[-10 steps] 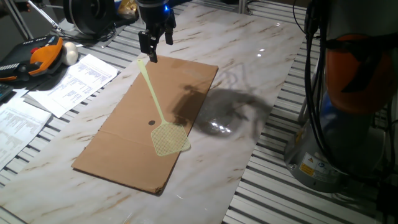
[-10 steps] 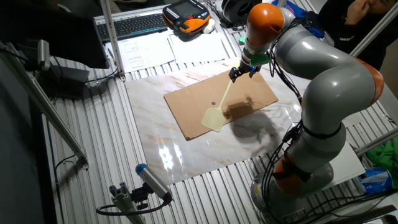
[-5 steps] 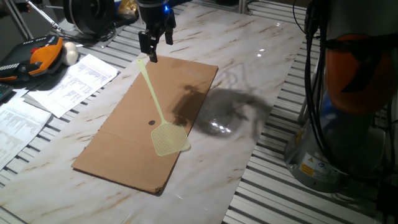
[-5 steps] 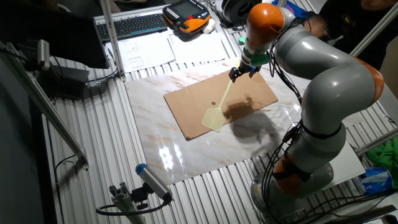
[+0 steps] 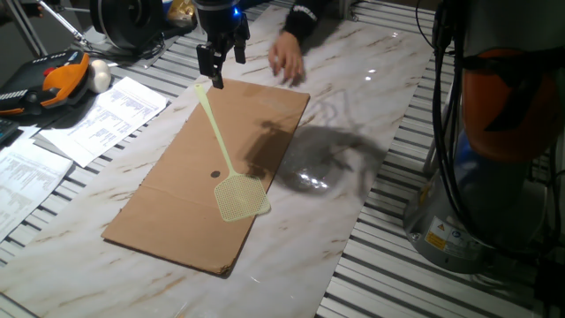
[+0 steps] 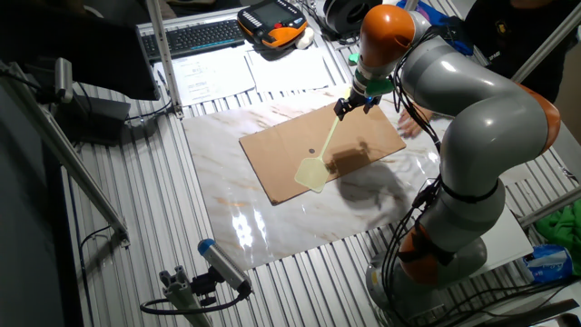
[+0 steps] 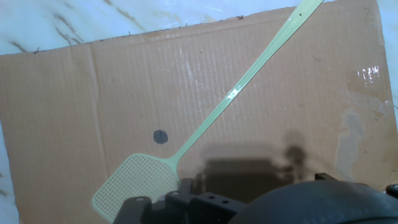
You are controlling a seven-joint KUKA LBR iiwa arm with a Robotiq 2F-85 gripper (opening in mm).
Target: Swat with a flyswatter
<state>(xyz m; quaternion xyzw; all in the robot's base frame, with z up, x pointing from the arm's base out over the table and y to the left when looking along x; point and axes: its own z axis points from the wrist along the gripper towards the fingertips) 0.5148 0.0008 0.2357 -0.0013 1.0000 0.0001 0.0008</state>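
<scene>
The pale yellow-green flyswatter [image 5: 231,172] lies flat on a brown cardboard sheet [image 5: 168,216], with its mesh head [image 5: 241,198] toward the near edge and its handle tip at the far edge. My gripper [image 5: 221,64] hangs well above the cardboard, fingers apart, with nothing between them. The other fixed view shows the gripper [image 6: 349,106] over the cardboard's [image 6: 281,154] far corner and the flyswatter [image 6: 311,173] running away from it. In the hand view the whole flyswatter [image 7: 236,93] lies loose on the cardboard [image 7: 93,93] beside a dark round spot [image 7: 160,136].
A person's hand [image 5: 287,60] reaches over the marble table beside the cardboard's far edge, close to the gripper. Printed papers [image 5: 97,115] and an orange pendant [image 5: 53,79] lie at the left. The arm's base [image 5: 494,132] stands at the right.
A person's hand has come into view beside the far edge of the cardboard. The gripper and the flyswatter have not moved.
</scene>
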